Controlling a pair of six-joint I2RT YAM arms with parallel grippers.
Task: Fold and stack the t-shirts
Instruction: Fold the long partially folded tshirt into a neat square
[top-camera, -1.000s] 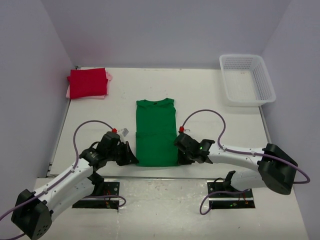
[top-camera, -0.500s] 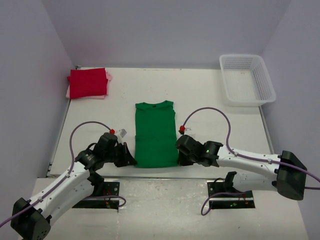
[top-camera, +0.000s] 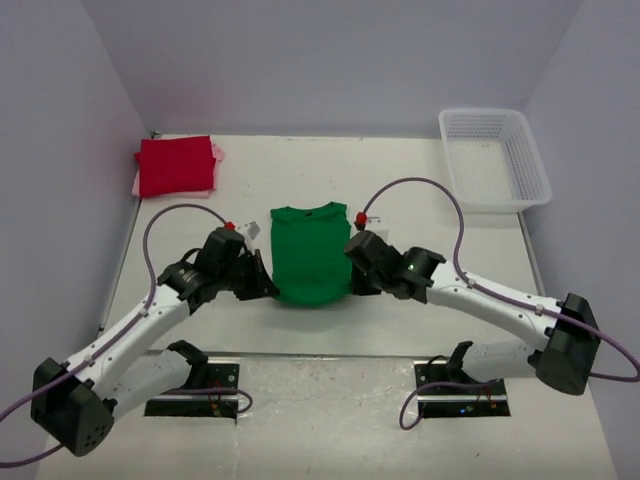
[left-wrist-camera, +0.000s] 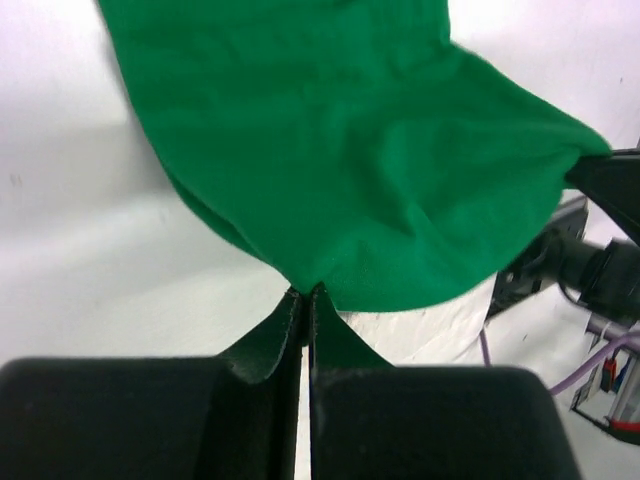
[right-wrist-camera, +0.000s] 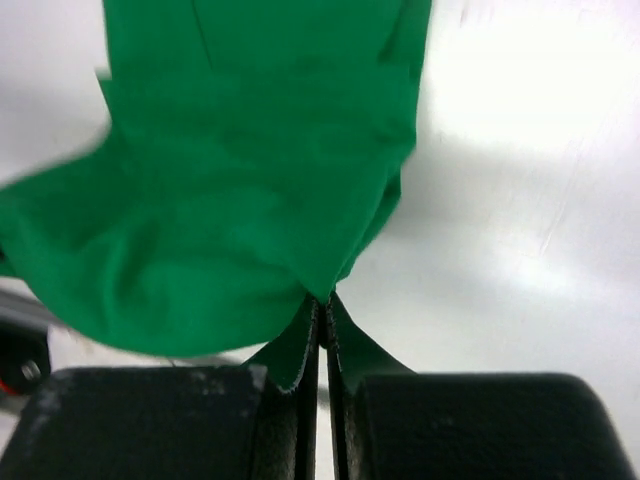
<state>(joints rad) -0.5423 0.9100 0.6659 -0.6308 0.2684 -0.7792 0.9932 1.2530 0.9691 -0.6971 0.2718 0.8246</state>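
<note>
T-shirt in left hand, right hand

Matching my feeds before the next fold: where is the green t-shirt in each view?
Top external: green t-shirt in the middle of the picture.
Left wrist: fills the upper frame, edge pinched in left gripper.
Right wrist: upper left and centre, edge pinched in right gripper.
Shared landmark: the white table under it.

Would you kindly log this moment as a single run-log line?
step: folding green t-shirt | left gripper: shut on near-left hem corner | right gripper: shut on near-right hem corner | hem: lifted | red t-shirt: folded, far-left
</note>
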